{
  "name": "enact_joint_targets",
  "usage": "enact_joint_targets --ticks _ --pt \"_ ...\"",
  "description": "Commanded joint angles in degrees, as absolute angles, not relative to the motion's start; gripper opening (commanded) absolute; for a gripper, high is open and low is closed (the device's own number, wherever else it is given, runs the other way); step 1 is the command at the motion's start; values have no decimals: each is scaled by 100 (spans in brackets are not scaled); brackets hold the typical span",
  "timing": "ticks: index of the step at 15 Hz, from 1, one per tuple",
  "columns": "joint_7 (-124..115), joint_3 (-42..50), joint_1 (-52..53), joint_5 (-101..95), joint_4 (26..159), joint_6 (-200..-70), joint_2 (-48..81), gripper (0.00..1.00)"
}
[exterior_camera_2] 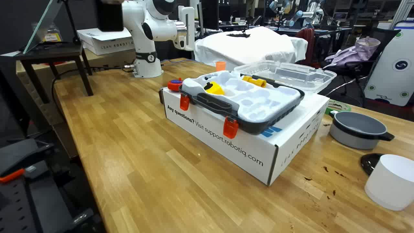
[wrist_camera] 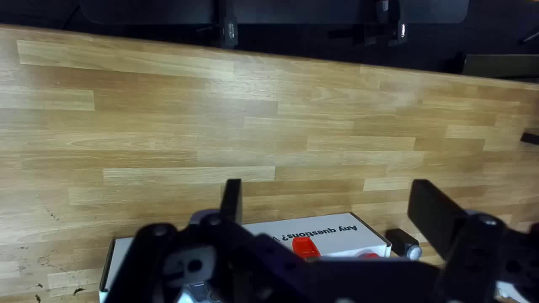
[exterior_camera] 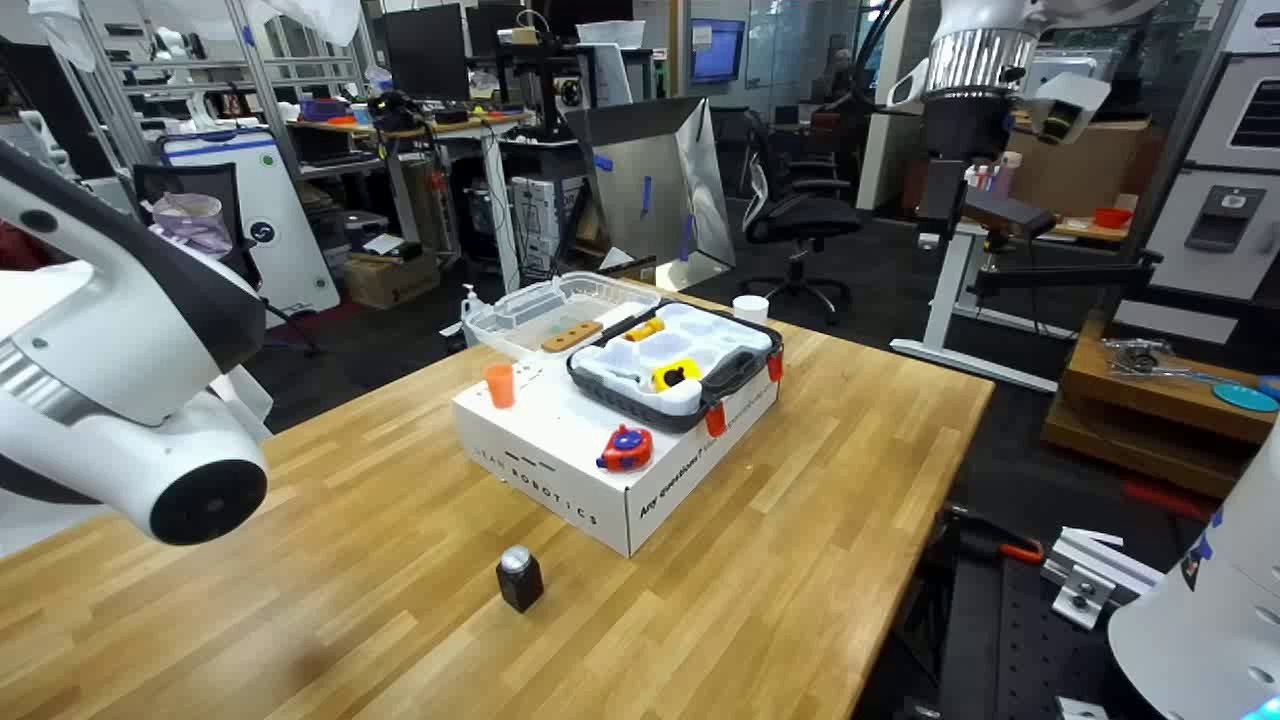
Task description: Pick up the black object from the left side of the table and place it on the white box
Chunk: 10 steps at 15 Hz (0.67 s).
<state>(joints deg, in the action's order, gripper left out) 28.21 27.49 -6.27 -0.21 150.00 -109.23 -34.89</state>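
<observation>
The black object [exterior_camera: 520, 580], a small block with a silvery round top, stands on the wooden table [exterior_camera: 800, 480] beside a corner of the white box [exterior_camera: 540, 490]. The wrist view shows the black object [wrist_camera: 401, 243] at lower right, past the corner of the white box [wrist_camera: 337, 231]. In an exterior view only a dark sliver of the black object [exterior_camera_2: 161, 96] shows behind the white box [exterior_camera_2: 220, 139]. My gripper [wrist_camera: 328, 195] is open and empty, its fingers wide apart. In an exterior view my gripper [exterior_camera: 965, 235] hangs high at upper right, apart from the box and the object.
An open dark case [exterior_camera: 690, 350] with orange latches, a clear lid [exterior_camera: 560, 305], an orange cup [exterior_camera: 500, 385] and a red piece [exterior_camera: 626, 449] sit on the box. Another white arm [exterior_camera: 130, 400] reaches over the table. A grey pan [exterior_camera_2: 357, 129] and white cup [exterior_camera_2: 391, 181] stand nearby.
</observation>
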Motion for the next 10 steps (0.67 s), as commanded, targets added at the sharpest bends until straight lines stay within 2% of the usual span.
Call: enact_joint_targets --ticks 1,7,10 --pt "2918 2578 -812 88 14987 -10906 -3433 100" --pt "2870 2235 -581 221 14931 -11092 -3249 100" --pt "2640 1871 -449 245 14982 -11608 -3048 100"
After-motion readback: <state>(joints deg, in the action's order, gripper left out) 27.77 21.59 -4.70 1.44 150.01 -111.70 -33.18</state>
